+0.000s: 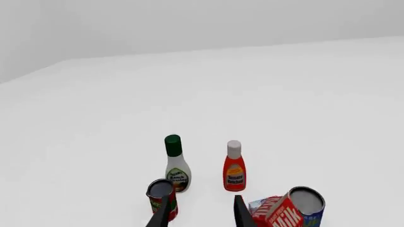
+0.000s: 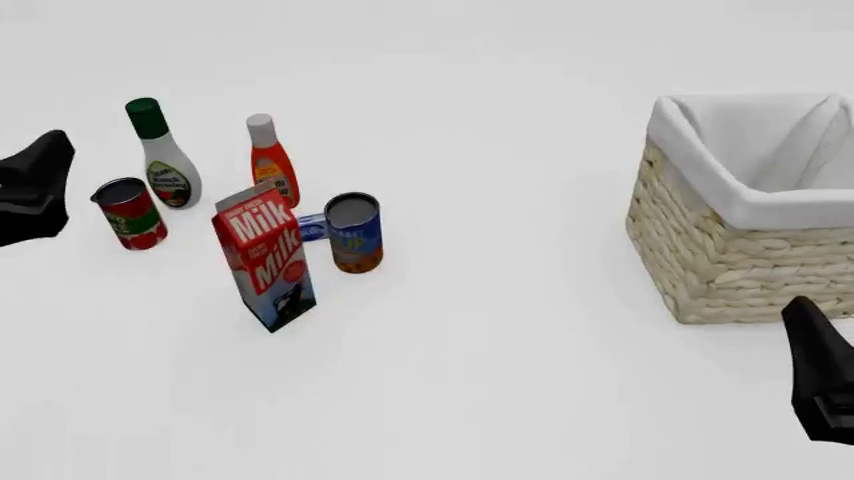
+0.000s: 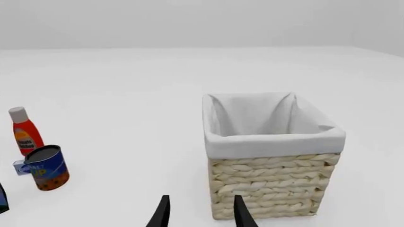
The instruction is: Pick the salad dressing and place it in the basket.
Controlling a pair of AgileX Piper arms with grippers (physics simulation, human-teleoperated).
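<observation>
The salad dressing [image 2: 167,160], a white bottle with a dark green cap, stands upright at the far left of the table, behind a red can [image 2: 130,212]. My left gripper [image 2: 34,185] hovers just left of that group. In the left wrist view its dark fingers [image 1: 162,215] are spread apart, the left gripper [image 1: 202,215] is open and empty, and the salad dressing [image 1: 177,165] stands ahead of it. The wicker basket [image 2: 721,260] with white lining sits at the right. My right gripper [image 2: 821,385] hangs near the basket's [image 3: 271,189] front side; the right gripper [image 3: 200,215] is open, holding nothing.
An orange-red ketchup bottle [image 2: 271,160] stands right of the dressing. A milk carton [image 2: 267,255] and a blue can [image 2: 354,232] stand in front of it, with a small blue box [image 2: 310,228] between them. The red can [image 1: 162,196] lies close to my left fingertip.
</observation>
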